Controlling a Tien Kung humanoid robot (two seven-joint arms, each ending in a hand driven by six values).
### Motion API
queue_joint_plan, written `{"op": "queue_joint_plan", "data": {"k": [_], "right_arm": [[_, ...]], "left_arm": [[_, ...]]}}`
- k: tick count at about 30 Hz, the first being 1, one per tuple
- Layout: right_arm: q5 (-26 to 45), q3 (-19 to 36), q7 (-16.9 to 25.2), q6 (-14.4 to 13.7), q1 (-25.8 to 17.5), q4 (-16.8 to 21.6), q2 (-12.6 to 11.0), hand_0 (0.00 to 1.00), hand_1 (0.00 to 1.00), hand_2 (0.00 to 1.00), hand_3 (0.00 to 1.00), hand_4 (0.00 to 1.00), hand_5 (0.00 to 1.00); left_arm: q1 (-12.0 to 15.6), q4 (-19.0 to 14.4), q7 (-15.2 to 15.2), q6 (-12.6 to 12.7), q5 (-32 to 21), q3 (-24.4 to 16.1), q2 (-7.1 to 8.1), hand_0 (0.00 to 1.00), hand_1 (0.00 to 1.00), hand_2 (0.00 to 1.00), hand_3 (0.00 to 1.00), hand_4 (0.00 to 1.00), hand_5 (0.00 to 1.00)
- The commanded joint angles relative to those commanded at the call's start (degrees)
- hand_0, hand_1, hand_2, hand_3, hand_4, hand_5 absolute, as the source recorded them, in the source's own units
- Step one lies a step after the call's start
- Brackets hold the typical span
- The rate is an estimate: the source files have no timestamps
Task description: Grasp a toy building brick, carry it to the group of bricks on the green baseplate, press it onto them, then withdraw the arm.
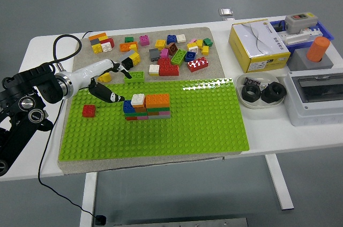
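Head view: left hand (107, 83), fingers released, hovers beside brick stack (147, 107) on baseplate (161, 136).

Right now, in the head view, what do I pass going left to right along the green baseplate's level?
Left hand → lone red brick → stacked brick group → bare green baseplate → dish of black nuts → grey electrical box.

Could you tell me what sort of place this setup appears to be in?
Probably a robotics lab or test bench: a white table holding a green baseplate with toy bricks, beside industrial parts such as an electrical breaker box and a switch unit.
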Motion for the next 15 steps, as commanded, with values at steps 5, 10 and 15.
{"op": "queue_joint_plan", "data": {"k": [5, 10, 15], "right_arm": [[0.05, -0.11, 0.05, 0.03, -0.07, 0.00, -0.05, 0.732, 0.674, 0.738, 0.851, 0.685, 0.998], [-0.12, -0.05, 0.04, 0.05, -0.14, 0.00, -0.03, 0.732, 0.674, 0.738, 0.851, 0.685, 0.998], [-0.33, 0.11, 0.00, 0.06, -0.19, 0.00, 0.03, 0.733, 0.674, 0.738, 0.849, 0.685, 0.998]], "left_arm": [[1.29, -1.60, -0.69, 1.51, 2.35, 1.48, 0.47, 0.998, 0.951, 0.909, 0.619, 0.861, 0.172], [2.21, -2.56, -1.94, 3.12, 4.45, 3.37, 0.89, 0.998, 0.951, 0.909, 0.619, 0.861, 0.172], [2.64, -2.56, -2.75, 3.92, 4.72, 5.19, 0.94, 0.998, 0.953, 0.912, 0.610, 0.838, 0.129]]}}
